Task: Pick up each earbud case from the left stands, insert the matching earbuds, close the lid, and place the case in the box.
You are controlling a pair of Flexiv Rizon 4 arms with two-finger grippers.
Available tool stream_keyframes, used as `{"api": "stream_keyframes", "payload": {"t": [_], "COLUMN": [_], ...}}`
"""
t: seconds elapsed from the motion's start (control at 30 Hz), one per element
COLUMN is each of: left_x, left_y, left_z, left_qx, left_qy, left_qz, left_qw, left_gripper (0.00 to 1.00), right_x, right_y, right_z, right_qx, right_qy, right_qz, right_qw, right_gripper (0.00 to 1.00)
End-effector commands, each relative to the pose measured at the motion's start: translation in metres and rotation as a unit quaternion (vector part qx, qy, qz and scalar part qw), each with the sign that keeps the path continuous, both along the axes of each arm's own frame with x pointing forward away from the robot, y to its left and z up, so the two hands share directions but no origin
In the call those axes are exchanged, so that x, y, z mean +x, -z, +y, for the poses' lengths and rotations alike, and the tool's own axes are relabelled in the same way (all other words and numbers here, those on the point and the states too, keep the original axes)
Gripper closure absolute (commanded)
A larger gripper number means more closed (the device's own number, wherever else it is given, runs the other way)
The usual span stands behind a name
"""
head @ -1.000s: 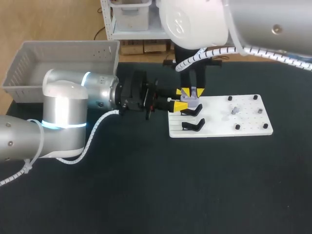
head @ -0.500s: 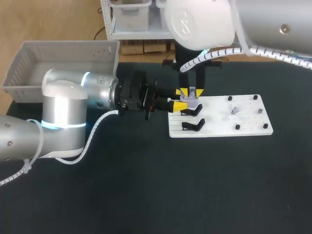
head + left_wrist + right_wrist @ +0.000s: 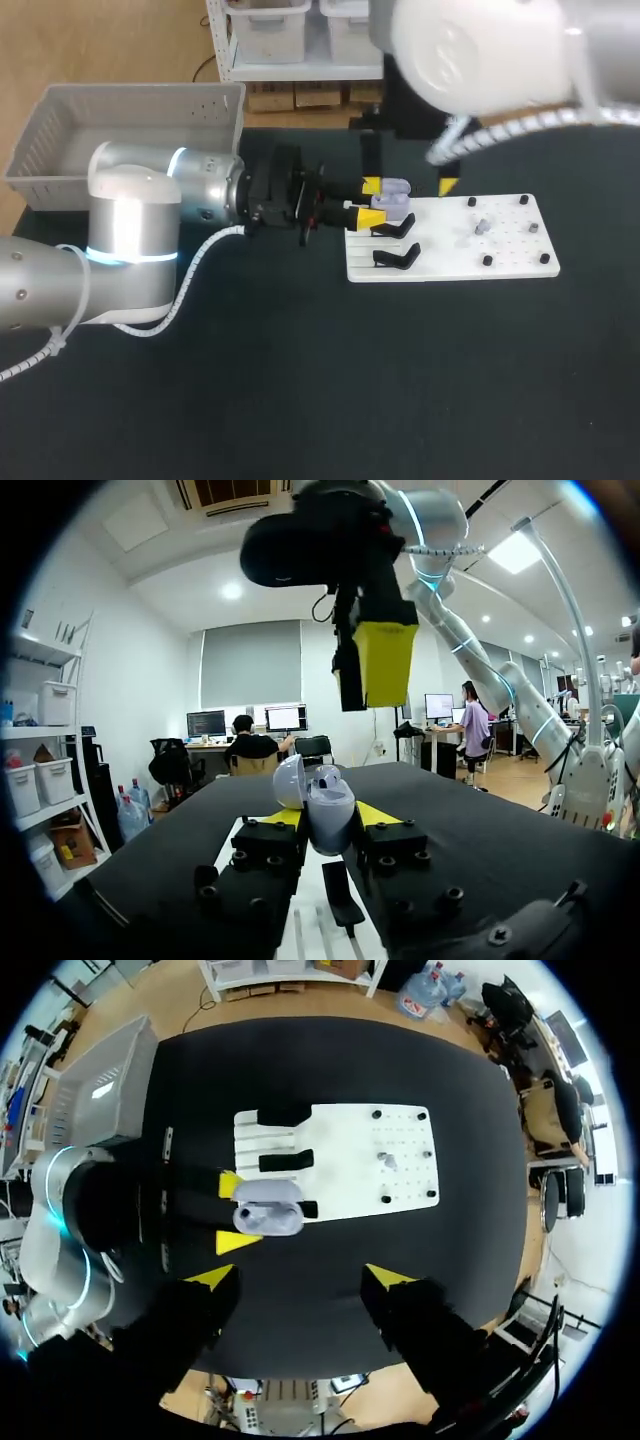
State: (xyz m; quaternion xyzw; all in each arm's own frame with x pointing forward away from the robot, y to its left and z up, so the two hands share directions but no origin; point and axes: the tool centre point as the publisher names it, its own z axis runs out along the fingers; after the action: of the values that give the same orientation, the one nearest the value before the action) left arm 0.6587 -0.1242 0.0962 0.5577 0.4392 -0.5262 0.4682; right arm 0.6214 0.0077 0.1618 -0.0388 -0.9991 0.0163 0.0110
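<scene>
A lavender earbud case (image 3: 327, 818) with its lid open stands between the yellow tips of my left gripper (image 3: 328, 825), which is shut on it from both sides. In the head view the case (image 3: 390, 203) hangs over the left end of the white board (image 3: 505, 250), just above the two black stands (image 3: 397, 257), held by the left gripper (image 3: 363, 213). My right gripper (image 3: 409, 185) hovers above the case, open wide and holding nothing. From the right wrist view, the case (image 3: 268, 1207) lies well ahead of the open right gripper (image 3: 300, 1277).
A small grey earbud (image 3: 481, 227) and several black pegs sit on the right part of the board. The grey box (image 3: 120, 125) stands at the table's far left corner. Bare black tabletop spreads in front of the board.
My right gripper has opened wide and drawn up and away from the case. The left gripper kept still with the case in it.
</scene>
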Motion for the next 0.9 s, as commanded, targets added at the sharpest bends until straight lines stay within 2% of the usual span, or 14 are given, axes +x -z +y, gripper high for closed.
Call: {"api": "stream_keyframes", "payload": {"t": [0.03,0.23,0.27,0.37,0.5,0.57,0.6,0.63,0.67,0.77,0.8,0.83,0.87,0.9], "left_x": [-0.001,-0.001,-0.001,-0.001,-0.001,-0.001,-0.001,-0.001,-0.001,-0.001,-0.001,-0.001,-0.001,-0.001], "left_y": [0.001,0.001,0.001,0.001,0.001,0.001,0.001,0.001,0.001,0.001,0.001,0.001,0.001,0.001], "left_z": [0.0,0.0,0.0,0.0,0.0,0.0,0.0,0.0,0.0,0.0,0.0,0.0,0.0,0.0], "left_qx": [-0.001,-0.001,-0.001,-0.001,-0.001,-0.001,-0.001,-0.001,-0.001,-0.001,-0.001,-0.001,-0.001,-0.001], "left_qy": [-0.003,-0.003,-0.003,-0.003,-0.003,-0.003,-0.003,-0.003,-0.003,-0.003,-0.003,-0.003,-0.003,-0.003], "left_qz": [-0.001,-0.001,-0.001,-0.001,-0.001,-0.001,-0.001,-0.001,-0.001,-0.001,-0.001,-0.001,-0.001,-0.001], "left_qw": [1.0,1.0,1.0,1.0,1.0,1.0,1.0,1.0,1.0,1.0,1.0,1.0,1.0,1.0], "left_gripper": [1.0,1.0,1.0,1.0,1.0,1.0,1.0,1.0,1.0,1.0,1.0,1.0,1.0,1.0], "right_x": [-0.036,-0.041,-0.041,-0.038,-0.03,-0.022,-0.019,-0.016,-0.011,-0.001,0.003,0.005,0.009,0.012], "right_y": [0.007,0.013,0.015,0.022,0.031,0.04,0.044,0.047,0.054,0.068,0.071,0.074,0.08,0.083], "right_z": [-0.022,-0.045,-0.049,-0.059,-0.065,-0.068,-0.069,-0.071,-0.074,-0.081,-0.084,-0.086,-0.09,-0.092], "right_qx": [0.006,0.027,0.028,0.034,0.036,0.03,0.024,0.02,0.02,0.018,0.02,0.02,0.02,0.023], "right_qy": [-0.063,-0.035,-0.031,-0.025,-0.024,-0.029,-0.03,-0.028,-0.028,-0.028,-0.025,-0.024,-0.023,-0.022], "right_qz": [-0.148,-0.183,-0.186,-0.186,-0.186,-0.187,-0.187,-0.187,-0.184,-0.183,-0.182,-0.181,-0.18,-0.178], "right_qw": [0.987,0.982,0.982,0.982,0.982,0.982,0.982,0.982,0.982,0.982,0.983,0.983,0.983,0.984], "right_gripper": [0.15,0.34,0.26,0.18,0.24,0.35,0.35,0.51,0.52,0.51,0.45,0.36,0.09,0.07]}}
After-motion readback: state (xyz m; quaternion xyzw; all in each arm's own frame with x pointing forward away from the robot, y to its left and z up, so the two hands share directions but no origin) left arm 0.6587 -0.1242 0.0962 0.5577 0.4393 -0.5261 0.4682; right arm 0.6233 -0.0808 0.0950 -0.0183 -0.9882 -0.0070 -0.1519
